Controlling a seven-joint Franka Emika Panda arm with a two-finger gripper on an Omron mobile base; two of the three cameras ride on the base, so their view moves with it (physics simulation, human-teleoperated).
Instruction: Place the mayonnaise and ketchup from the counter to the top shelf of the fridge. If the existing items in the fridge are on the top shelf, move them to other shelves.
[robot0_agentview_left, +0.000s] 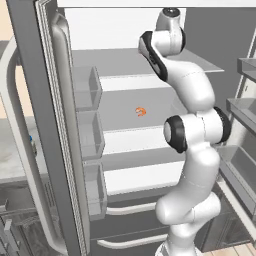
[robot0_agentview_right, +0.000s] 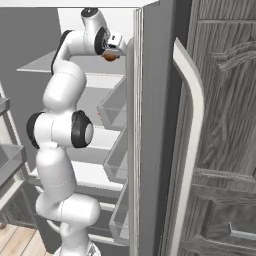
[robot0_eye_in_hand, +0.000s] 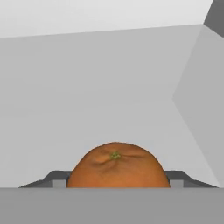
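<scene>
the fridge (robot0_agentview_left: 125, 65) stood open, its pale grey shelves smooth and flat. on the left-hand door (robot0_agentview_left: 55, 130) hung three clear, boxy bins (robot0_agentview_left: 89, 135), one above another, and i could see nothing inside them. on the middle shelf (robot0_agentview_left: 135, 120) lay a small orange-red thing (robot0_agentview_left: 141, 112), curled in shape — too small to say what it was. the white arm (robot0_agentview_left: 192, 140), glossy with dark joints, reached up into the top of the fridge, over the top shelf (robot0_agentview_left: 125, 59).

from the right-hand side, the gripper (robot0_agentview_right: 111, 55) sat at top-shelf height against the edge of the other door (robot0_agentview_right: 145, 130), with a round orange fruit (robot0_agentview_right: 109, 56) tucked under it. in the hand view that orange (robot0_eye_in_hand: 117, 166) sat between the two dark fingertips (robot0_eye_in_hand: 54, 178) — dimpled skin, a small green stem scar on top — and the tips looked pressed against its sides, pinching it. behind it ran a plain, matte grey shelf (robot0_eye_in_hand: 96, 87). the mayonnaise and ketchup i could not spot anywhere from where i stood.
</scene>
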